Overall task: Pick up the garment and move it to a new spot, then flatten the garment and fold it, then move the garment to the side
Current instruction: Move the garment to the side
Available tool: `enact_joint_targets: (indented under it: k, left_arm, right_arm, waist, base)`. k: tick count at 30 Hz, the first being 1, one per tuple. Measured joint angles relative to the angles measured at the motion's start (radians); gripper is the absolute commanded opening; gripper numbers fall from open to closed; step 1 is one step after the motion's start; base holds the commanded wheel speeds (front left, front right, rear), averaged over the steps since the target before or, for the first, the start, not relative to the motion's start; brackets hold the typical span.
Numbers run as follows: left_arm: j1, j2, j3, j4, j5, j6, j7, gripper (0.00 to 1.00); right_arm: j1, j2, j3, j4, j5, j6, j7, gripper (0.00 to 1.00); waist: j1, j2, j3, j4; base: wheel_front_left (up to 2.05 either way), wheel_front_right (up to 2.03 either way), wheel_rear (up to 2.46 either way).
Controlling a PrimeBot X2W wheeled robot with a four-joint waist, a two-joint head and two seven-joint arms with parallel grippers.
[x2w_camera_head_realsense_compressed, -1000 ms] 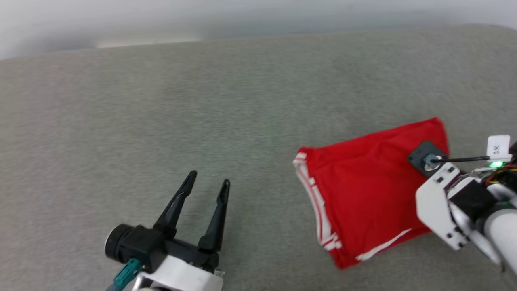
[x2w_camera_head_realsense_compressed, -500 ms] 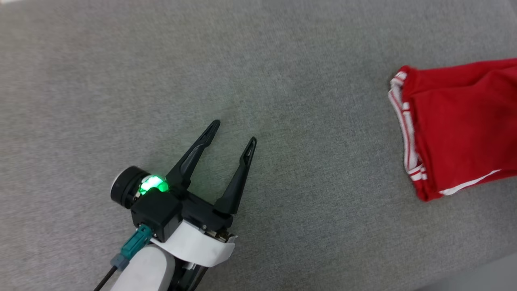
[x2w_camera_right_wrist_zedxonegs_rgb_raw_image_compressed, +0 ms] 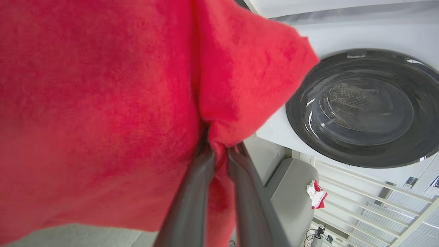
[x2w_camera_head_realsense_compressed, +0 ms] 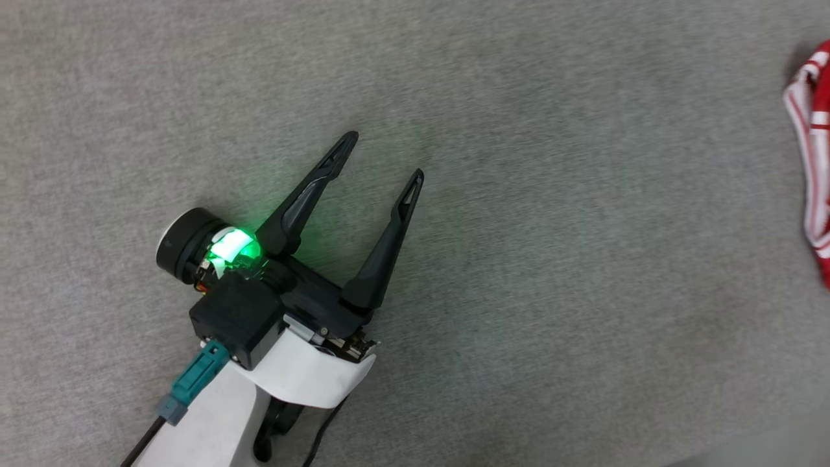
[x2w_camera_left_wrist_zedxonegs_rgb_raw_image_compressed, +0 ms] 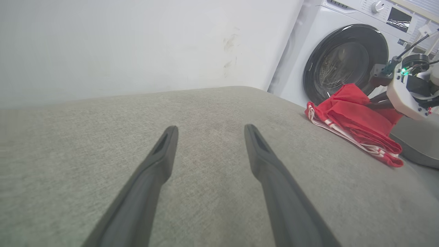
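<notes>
Grey fabric counter [x2w_camera_head_realsense_compressed: 519, 324], beside a front-load washing machine [x2w_camera_left_wrist_zedxonegs_rgb_raw_image_compressed: 346, 58], is carrying the bunched red jersey [x2w_camera_left_wrist_zedxonegs_rgb_raw_image_compressed: 353, 116] nr its edge. Head view is cutting the jersey off at right, lettering hidden. Right gripper [x2w_camera_right_wrist_zedxonegs_rgb_raw_image_compressed: 221, 154] fingers are pinching jersey cloth. Left gripper [x2w_camera_head_realsense_compressed: 384, 155] fingers are gaping wide, empty.

Grey cushion [x2w_camera_left_wrist_zedxonegs_rgb_raw_image_compressed: 219, 103]; white wall [x2w_camera_left_wrist_zedxonegs_rgb_raw_image_compressed: 137, 44]; washing machine [x2w_camera_left_wrist_zedxonegs_rgb_raw_image_compressed: 346, 61] beyond.

The jersey [x2w_camera_head_realsense_compressed: 812, 130] is running off the head view's right edge, only its striped trim showing. In the right wrist view it is covering the right gripper's [x2w_camera_right_wrist_zedxonegs_rgb_raw_image_compressed: 219, 154] fingertips and spilling past the top and left edges. A small red-and-white thing [x2w_camera_right_wrist_zedxonegs_rgb_raw_image_compressed: 316, 195] on a far grey seat [x2w_camera_right_wrist_zedxonegs_rgb_raw_image_compressed: 291, 199] is showing too small to tell.
</notes>
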Motion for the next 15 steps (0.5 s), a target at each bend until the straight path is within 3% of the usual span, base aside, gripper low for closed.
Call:
enact_joint_targets:
  k: [5,6,7,8,15]
  left_arm:
    - [-0.014,0.001,-0.001,-0.007,0.002,0.000,0.000,1.00]
    - [-0.015,0.000,0.001,-0.006,0.002,0.000,0.000,1.00]
    - [-0.015,0.000,0.003,-0.005,0.002,0.000,0.000,1.00]
    - [-0.016,-0.002,0.005,-0.003,0.002,0.000,0.000,1.00]
    - [0.005,-0.027,0.032,0.010,-0.001,0.000,0.000,1.00]
  right_arm:
    - [-0.013,0.020,-0.038,0.054,-0.025,0.000,-0.036,0.00]
    - [-0.014,0.028,-0.048,0.064,-0.031,0.000,-0.040,0.15]
    - [-0.017,0.036,-0.056,0.071,-0.039,0.000,-0.044,0.87]
    - [-0.020,0.046,-0.066,0.075,-0.045,0.000,-0.046,1.00]
    - [-0.032,0.091,-0.102,0.066,-0.074,0.000,-0.056,1.00]
  waist:
    - [0.0000,0.0000,0.021,0.023]
    - [0.0000,0.0000,0.022,0.024]
    - [0.0000,0.0000,0.020,0.025]
    - [0.0000,0.0000,0.016,0.026]
    - [0.0000,0.0000,-0.050,0.028]
  base:
    - [0.00,0.00,0.00]
    - [0.00,0.00,0.00]
    - [0.00,0.00,0.00]
    - [0.00,0.00,0.00]
    - [0.00,0.00,0.00]
